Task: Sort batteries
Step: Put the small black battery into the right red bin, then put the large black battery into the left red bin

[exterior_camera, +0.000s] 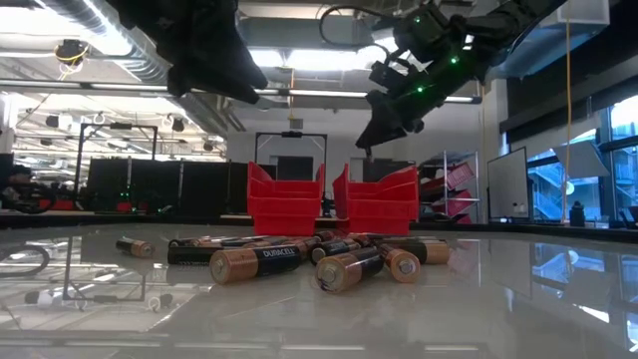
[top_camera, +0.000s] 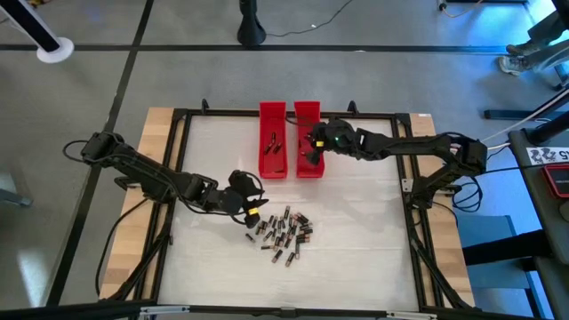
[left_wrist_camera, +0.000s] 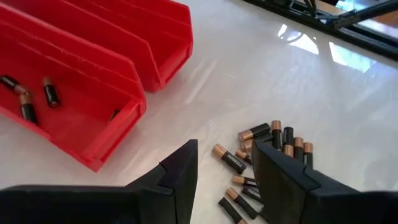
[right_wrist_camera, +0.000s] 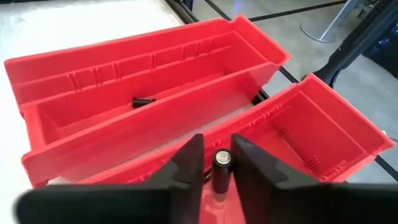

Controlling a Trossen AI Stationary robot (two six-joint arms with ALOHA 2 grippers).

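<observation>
Here the right gripper [top_camera: 313,140] hangs over the right-hand red tray [top_camera: 307,111], its arm stretched across the table from the right edge and bent down at the wrist; in the low view it shows well above the trays, tilted downward. Its fingers [right_wrist_camera: 186,165] are opening to let go of a single battery [right_wrist_camera: 222,163], upright between them with its metal end facing the wrist camera, above that tray's floor. The left gripper [top_camera: 252,213] hangs well above the white table [top_camera: 356,231], its arm reaching in from the left edge with the elbow folded. Its fingers [left_wrist_camera: 180,171] stand apart with nothing between them, poised above the edge of the loose pile of batteries [top_camera: 284,234], which lies on the table in front of the trays. A few batteries already lie in the left-hand red tray [top_camera: 272,169], towards its middle. The two trays stand side by side, touching or nearly so.
</observation>
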